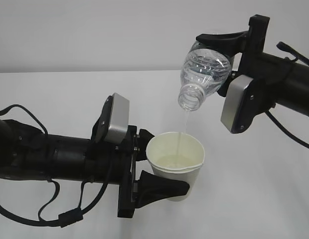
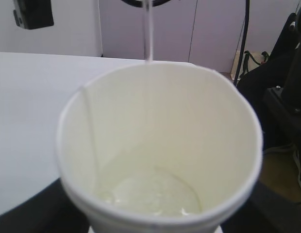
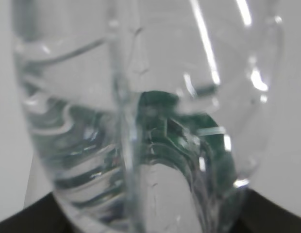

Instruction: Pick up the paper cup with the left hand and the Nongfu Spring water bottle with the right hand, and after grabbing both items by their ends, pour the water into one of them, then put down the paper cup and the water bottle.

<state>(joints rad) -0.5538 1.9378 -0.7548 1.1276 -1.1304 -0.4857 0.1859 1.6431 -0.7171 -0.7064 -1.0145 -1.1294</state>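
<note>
The off-white paper cup (image 1: 175, 158) is held upright above the table, with my left gripper (image 1: 167, 164) shut on its side wall. Above it and to the right, the clear Nongfu Spring water bottle (image 1: 204, 69) is tipped neck-down, my right gripper (image 1: 214, 59) shut on its base end. A thin stream of water (image 1: 182, 127) falls from the open neck into the cup. The left wrist view looks into the cup (image 2: 160, 121), where a shallow pool of water (image 2: 155, 194) covers the bottom. The bottle (image 3: 141, 121) fills the right wrist view, with its green label (image 3: 189, 145) seen through the plastic.
A white table (image 1: 55, 94) lies under both arms, with a pale wall behind. In the left wrist view, the table's far edge shows, and cables and dark equipment (image 2: 286, 97) stand beyond it on the right.
</note>
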